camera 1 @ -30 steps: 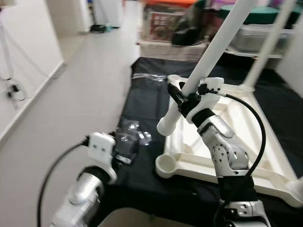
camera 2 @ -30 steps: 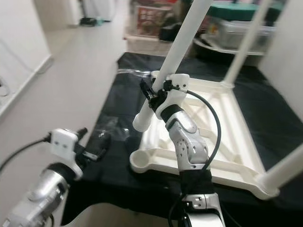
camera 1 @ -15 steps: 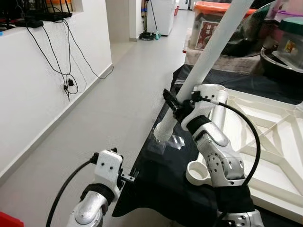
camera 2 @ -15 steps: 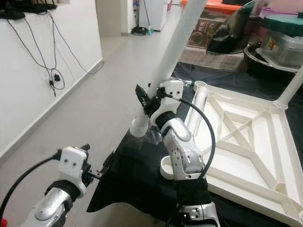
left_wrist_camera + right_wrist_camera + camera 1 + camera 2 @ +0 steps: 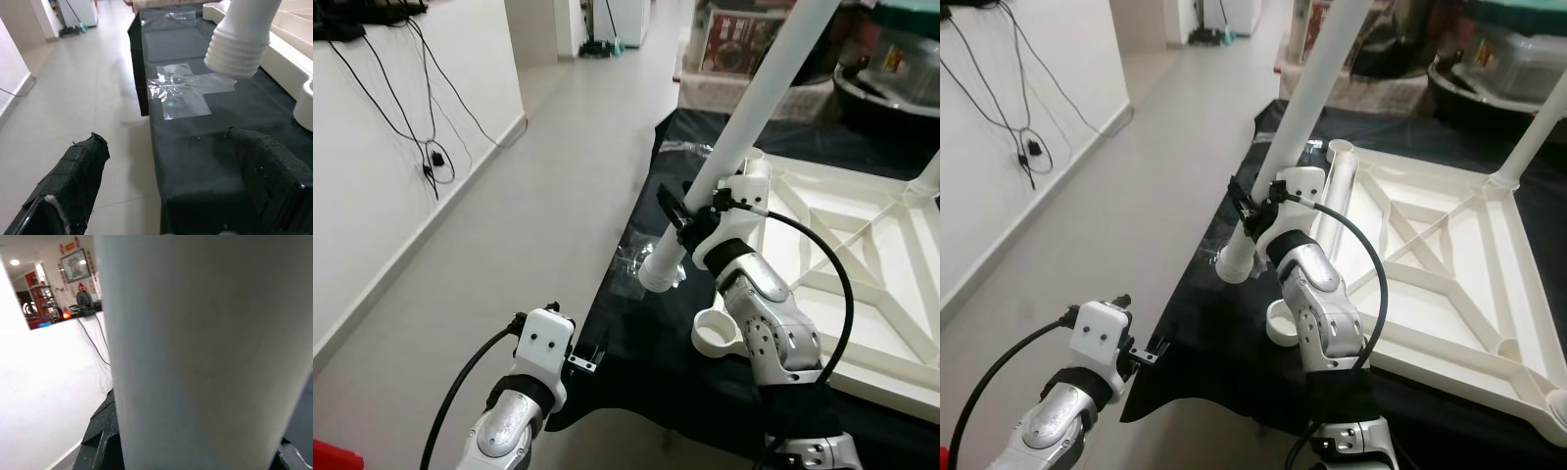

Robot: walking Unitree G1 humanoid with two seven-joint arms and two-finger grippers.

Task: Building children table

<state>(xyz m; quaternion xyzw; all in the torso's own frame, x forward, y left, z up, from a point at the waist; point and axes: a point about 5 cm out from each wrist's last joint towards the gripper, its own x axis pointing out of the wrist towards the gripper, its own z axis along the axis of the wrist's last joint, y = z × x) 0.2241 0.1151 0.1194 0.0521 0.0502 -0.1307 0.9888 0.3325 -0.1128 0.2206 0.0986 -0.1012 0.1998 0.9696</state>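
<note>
My right end effector point(image 5: 690, 217) clamps the tilted leg point(image 5: 744, 127) above the tabletop point(image 5: 862, 284); left end effector point(image 5: 166, 181), fingers apart, hovers below.

The white table leg point(image 5: 744, 127) runs out past the picture's top edge, its upper end unseen. The upturned table top point(image 5: 1449, 245) is cut by the right edge. The right gripper point(image 5: 690, 211) fingertips sit behind the leg, their closure unconfirmed.

Right tool point(image 5: 690, 217) clamped, left tool point(image 5: 166, 196) agape.
</note>
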